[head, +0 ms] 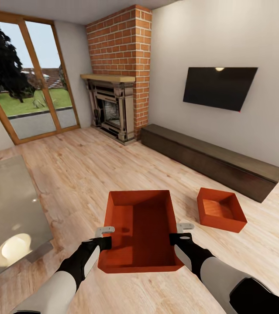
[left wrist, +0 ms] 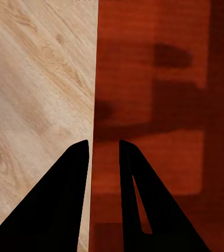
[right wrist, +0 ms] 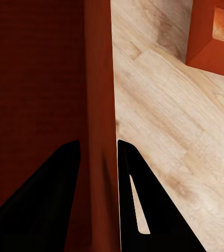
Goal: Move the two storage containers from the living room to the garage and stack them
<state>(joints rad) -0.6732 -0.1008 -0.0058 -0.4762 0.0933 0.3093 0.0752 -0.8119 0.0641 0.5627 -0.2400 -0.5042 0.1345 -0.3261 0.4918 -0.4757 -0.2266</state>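
Near container (head: 141, 231) spans between left gripper (head: 105, 236) and right gripper (head: 181, 233), long axis pointing away; each pinching a side wall (already lifted).

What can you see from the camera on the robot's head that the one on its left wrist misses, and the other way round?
Only the head view takes in the room: the brick fireplace, the black TV, the long dark cabinet, the second container on the floor, and the right gripper. Only the left wrist view shows, close up, the left gripper with one finger on either side of the near container's thin wall. Both show that container and the wood plank floor.
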